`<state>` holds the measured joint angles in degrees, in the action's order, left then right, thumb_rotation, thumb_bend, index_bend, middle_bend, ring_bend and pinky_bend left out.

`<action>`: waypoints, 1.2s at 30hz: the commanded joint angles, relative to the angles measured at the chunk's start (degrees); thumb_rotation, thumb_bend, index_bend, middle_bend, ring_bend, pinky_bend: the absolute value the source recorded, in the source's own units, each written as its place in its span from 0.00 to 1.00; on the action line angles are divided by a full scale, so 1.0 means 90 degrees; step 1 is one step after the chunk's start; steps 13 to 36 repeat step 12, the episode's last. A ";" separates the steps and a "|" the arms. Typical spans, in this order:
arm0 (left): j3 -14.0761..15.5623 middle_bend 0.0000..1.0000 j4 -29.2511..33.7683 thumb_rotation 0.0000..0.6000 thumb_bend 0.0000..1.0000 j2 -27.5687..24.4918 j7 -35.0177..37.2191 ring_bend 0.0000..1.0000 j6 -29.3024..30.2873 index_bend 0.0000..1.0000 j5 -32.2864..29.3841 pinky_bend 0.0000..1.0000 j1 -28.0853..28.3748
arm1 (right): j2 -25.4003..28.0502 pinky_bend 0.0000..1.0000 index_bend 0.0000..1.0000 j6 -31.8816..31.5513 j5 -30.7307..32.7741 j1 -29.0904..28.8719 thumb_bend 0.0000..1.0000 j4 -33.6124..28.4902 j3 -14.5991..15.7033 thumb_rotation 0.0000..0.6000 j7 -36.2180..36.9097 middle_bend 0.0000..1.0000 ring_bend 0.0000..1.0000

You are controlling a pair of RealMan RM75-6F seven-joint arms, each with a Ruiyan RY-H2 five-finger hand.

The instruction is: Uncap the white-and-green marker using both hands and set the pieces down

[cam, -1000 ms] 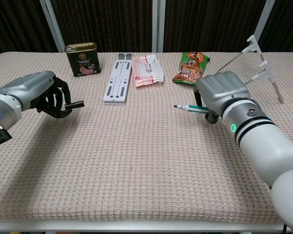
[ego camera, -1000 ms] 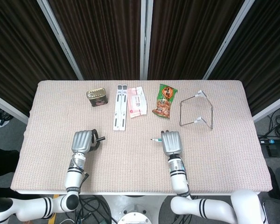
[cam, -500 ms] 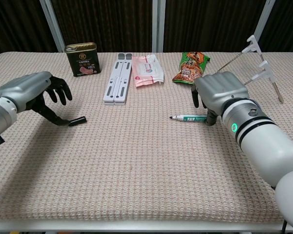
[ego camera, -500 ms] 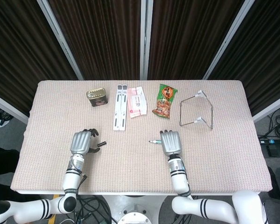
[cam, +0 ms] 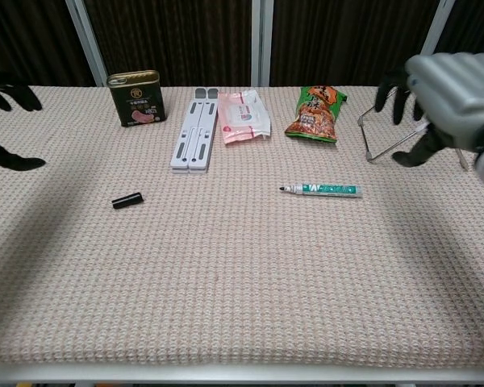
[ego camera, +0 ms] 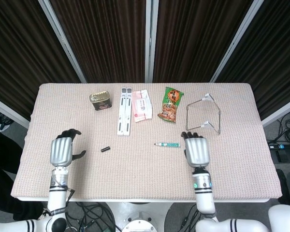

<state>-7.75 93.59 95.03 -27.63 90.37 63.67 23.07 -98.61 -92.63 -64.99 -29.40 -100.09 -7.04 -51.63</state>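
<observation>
The white-and-green marker (ego camera: 167, 144) (cam: 321, 190) lies flat on the table, uncapped, its tip pointing left. Its black cap (ego camera: 105, 149) (cam: 127, 200) lies apart from it, well to the left. My left hand (ego camera: 62, 151) (cam: 4, 121) hovers left of the cap, fingers spread and holding nothing. My right hand (ego camera: 196, 151) (cam: 444, 101) is raised to the right of the marker, fingers apart and empty. Neither hand touches a piece.
Along the back of the table (ego camera: 135, 179) stand a dark tin (ego camera: 100, 101), a white folded stand (ego camera: 124, 111), a pink wipes packet (ego camera: 141, 106), a green snack bag (ego camera: 171, 104) and a wire rack (ego camera: 203, 115).
Both hands let go of the pieces and pulled outward and up. The marker and cap now lie on the table by themselves.
</observation>
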 commanded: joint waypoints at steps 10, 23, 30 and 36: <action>0.1002 0.28 -0.0206 1.00 0.05 0.0115 0.0098 0.16 0.1431 0.31 0.0952 0.31 -0.1581 | 0.0803 0.00 0.03 -0.0874 -0.1118 0.1953 0.08 -0.0040 0.1671 1.00 0.1652 0.08 0.00; 0.1015 0.28 -0.0295 1.00 0.05 0.0136 0.0132 0.16 0.1465 0.31 0.1037 0.31 -0.1683 | 0.0686 0.00 0.02 -0.0821 -0.1212 0.2035 0.08 0.0113 0.1650 1.00 0.1709 0.07 0.00; 0.1015 0.28 -0.0295 1.00 0.05 0.0136 0.0132 0.16 0.1465 0.31 0.1037 0.31 -0.1683 | 0.0686 0.00 0.02 -0.0821 -0.1212 0.2035 0.08 0.0113 0.1650 1.00 0.1709 0.07 0.00; 0.1015 0.28 -0.0295 1.00 0.05 0.0136 0.0132 0.16 0.1465 0.31 0.1037 0.31 -0.1683 | 0.0686 0.00 0.02 -0.0821 -0.1212 0.2035 0.08 0.0113 0.1650 1.00 0.1709 0.07 0.00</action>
